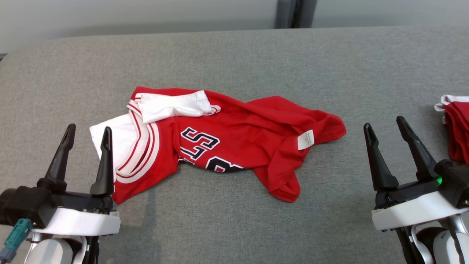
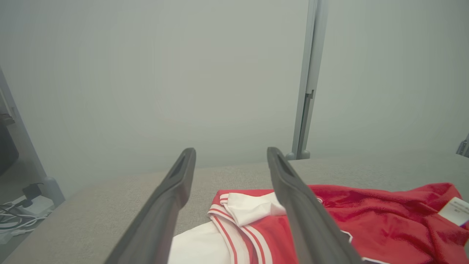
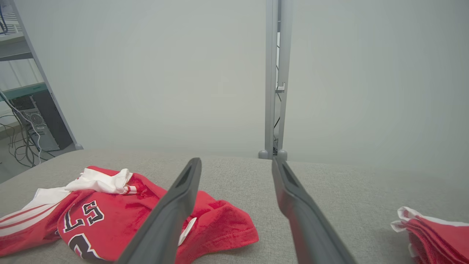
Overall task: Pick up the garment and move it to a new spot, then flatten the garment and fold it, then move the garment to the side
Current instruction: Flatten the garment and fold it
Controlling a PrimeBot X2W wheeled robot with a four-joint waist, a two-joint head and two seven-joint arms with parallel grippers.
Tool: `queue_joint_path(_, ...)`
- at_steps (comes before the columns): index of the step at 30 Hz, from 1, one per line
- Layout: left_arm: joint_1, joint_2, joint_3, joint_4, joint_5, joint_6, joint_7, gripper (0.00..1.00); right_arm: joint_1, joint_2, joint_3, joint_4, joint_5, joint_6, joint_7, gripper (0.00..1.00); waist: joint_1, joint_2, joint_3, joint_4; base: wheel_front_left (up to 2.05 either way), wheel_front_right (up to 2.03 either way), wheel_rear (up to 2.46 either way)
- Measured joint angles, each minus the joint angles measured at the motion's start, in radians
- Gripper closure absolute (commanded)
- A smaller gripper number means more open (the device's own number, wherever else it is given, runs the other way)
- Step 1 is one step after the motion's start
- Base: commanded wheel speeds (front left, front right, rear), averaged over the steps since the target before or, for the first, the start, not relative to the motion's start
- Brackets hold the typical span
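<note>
the red garment [image 1: 220, 143] lies crumpled in the middle of the grey table [image 1: 234, 58], its long axis running left to right across the robot's front. the left gripper [image 1: 88, 129] is nearer: its fingers stand just beside the white left end, spread wide and empty. the right gripper [image 1: 384, 121], likewise spread and empty, sits well apart from the red right end, near a folded red stack [image 1: 457, 128].

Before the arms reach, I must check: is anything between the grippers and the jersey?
Nothing visible. Only bare mat lies between the right gripper and the jersey; the left gripper is beside its white edge.
</note>
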Motion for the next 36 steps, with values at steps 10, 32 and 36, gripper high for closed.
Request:
queue_joint_path(10, 0.095, 0.001, -0.035, 0.002, 0.000, 0.017, 0.042, 0.00, 0.121, 0.021, -0.054, -0.003, -0.004, 0.000, 0.021, 0.00, 0.0000, 0.0000, -0.105, -0.036, 0.00, 0.00, 0.00)
queue_joint_path(32, 0.042, 0.013, -0.053, -0.017, -0.008, 0.019, 0.045, 0.00, 0.020, -0.015, 0.112, 0.118, 0.038, 0.000, 0.205, 0.00, 0.0000, 0.0000, -0.007, 0.013, 0.00, 0.00, 0.00)
queue_joint_path(36, 0.001, 0.002, -0.063, 0.002, -0.009, 0.000, 0.032, 0.00, -0.069, -0.024, 0.164, 0.204, 0.056, 0.000, 0.218, 0.00, 0.0000, 0.0000, 0.049, 0.038, 0.00, 0.00, 0.00)
